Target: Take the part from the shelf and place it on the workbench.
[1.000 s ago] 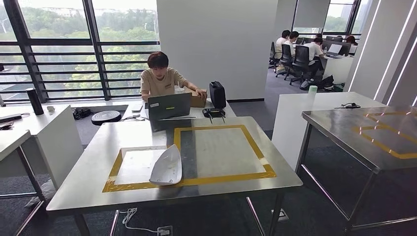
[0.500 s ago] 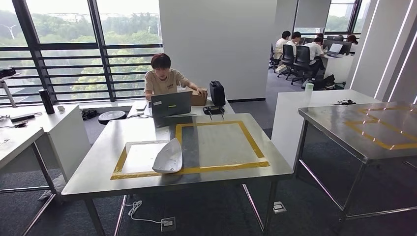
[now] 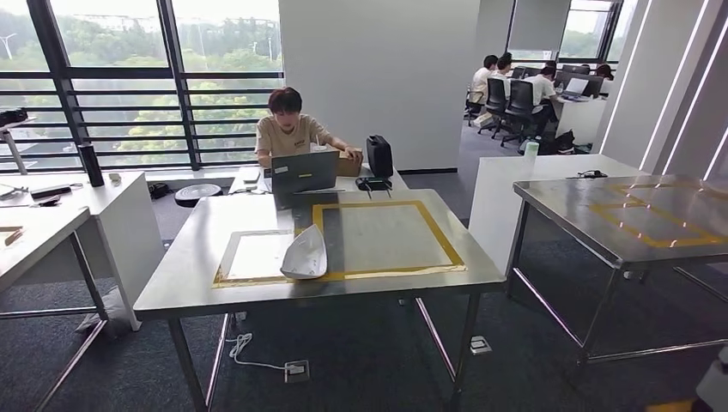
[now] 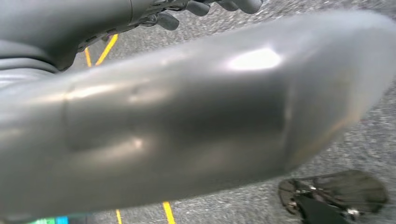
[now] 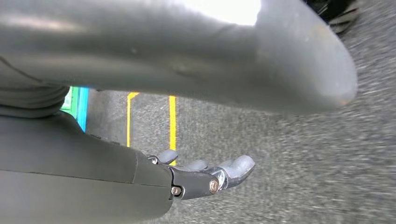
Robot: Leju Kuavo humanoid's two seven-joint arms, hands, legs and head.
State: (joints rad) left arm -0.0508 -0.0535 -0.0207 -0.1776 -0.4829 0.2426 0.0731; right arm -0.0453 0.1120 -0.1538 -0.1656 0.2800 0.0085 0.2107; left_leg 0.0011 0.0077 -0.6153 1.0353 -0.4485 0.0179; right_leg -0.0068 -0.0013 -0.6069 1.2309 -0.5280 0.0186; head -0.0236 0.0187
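The white curved part (image 3: 306, 253) lies on the steel workbench (image 3: 189, 275), on the front line of the yellow tape frame (image 3: 386, 236), between a white sheet and the larger taped square. Nothing touches it. My left hand (image 4: 154, 121) hangs over the grey carpet, with its thick thumb across the left wrist view and its fingers (image 4: 205, 7) stretched out, holding nothing. My right hand (image 5: 140, 177) also hangs above the carpet. Its fingers (image 5: 224, 170) are extended apart from the thumb and hold nothing.
A person (image 3: 290, 129) sits behind the workbench at a laptop (image 3: 302, 172), beside a cardboard box and a black case (image 3: 379, 155). A second steel table (image 3: 635, 223) stands to the right and a white desk (image 3: 77, 215) to the left. Yellow floor lines (image 5: 172, 121) run under my hands.
The whole picture has shifted: the camera has drawn back from the workbench, which now looks smaller and farther off. The part stays where it lay.
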